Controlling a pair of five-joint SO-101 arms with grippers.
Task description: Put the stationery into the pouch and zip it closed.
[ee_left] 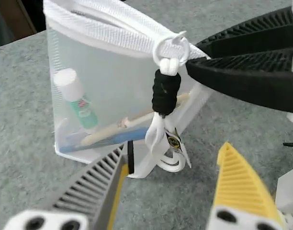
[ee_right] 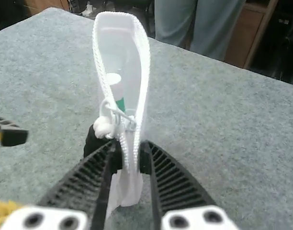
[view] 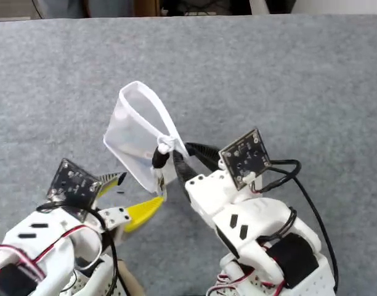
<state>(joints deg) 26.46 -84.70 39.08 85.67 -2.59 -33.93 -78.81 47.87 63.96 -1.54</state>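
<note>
The clear pouch [view: 134, 137], unzipped, hangs above the grey counter [view: 287, 80] holding a glue stick [ee_left: 77, 98] and pencil [ee_left: 137, 120], its zipper end grasped by the right hand [ee_right: 129, 152], with the left hand [view: 141, 189] released just beside its lower corner.

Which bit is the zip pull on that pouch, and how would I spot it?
Above the grey table hangs a clear pouch edged with a white zip. At the zip's end by the black gripper hangs a white ring, and the pull dangles just below it. It is the one black, cord-wrapped knob among white loops.
</note>
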